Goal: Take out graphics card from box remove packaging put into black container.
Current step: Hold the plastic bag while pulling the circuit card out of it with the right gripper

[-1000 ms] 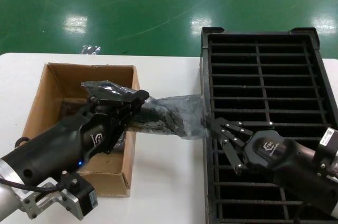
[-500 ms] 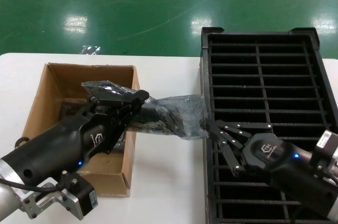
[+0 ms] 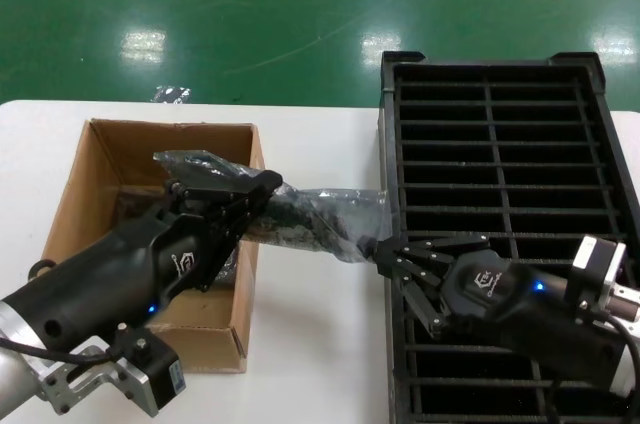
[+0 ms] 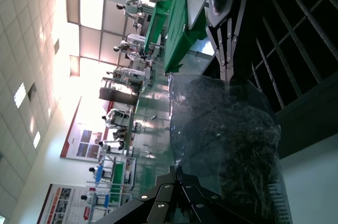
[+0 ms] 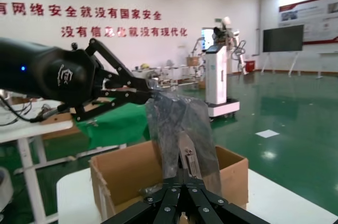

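Note:
The grey crinkly packaging [image 3: 320, 219] hangs stretched between my two grippers, above the gap between the brown box [image 3: 100, 159] and the black container [image 3: 500, 144]. The graphics card is a dark shape inside it; its silver bracket [image 5: 188, 160] shows through the bag in the right wrist view. My left gripper [image 3: 258, 187] is shut on the bag's box-side end, over the box's right wall. My right gripper [image 3: 385, 254] is shut on the bag's other end, at the container's left rim. The bag also shows in the left wrist view [image 4: 227, 145], where my left gripper [image 4: 177, 170] pinches it.
The white table [image 3: 310, 344] carries the box on the left and the container on the right. More dark bagged material [image 3: 130, 206] lies in the box. The container's slots [image 3: 540, 124] behind my right arm hold nothing. A plastic scrap [image 3: 170, 94] lies beyond the table's far edge.
My right gripper has moved slightly left at the bag's end and its fingers have stayed shut. The left gripper and the bag have stayed put.

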{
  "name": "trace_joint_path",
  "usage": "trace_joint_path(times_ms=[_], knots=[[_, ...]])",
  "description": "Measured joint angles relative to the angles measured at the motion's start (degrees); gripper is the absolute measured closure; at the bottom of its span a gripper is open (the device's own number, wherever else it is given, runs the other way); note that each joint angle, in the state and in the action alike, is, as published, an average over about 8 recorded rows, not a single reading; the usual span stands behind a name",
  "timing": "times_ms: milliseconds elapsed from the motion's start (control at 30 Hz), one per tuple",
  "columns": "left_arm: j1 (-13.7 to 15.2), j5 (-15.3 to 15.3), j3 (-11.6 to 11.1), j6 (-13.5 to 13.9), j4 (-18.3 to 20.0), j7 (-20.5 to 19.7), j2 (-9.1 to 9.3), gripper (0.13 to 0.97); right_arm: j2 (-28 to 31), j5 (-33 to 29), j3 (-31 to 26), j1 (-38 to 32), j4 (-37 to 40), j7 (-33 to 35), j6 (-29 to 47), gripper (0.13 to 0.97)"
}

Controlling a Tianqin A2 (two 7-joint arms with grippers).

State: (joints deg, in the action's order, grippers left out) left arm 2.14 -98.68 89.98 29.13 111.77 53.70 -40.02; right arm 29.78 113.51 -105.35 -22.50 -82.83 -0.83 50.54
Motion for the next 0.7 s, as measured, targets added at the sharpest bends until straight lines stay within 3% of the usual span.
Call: trace_joint_path(times_ms=[700], knots=[[0.0,0.0,0.0,0.0,0.0,0.0,0.00,0.958,-1.5,5.6,-0.6,-12.6,15.8,-3.8,15.8,0.965]])
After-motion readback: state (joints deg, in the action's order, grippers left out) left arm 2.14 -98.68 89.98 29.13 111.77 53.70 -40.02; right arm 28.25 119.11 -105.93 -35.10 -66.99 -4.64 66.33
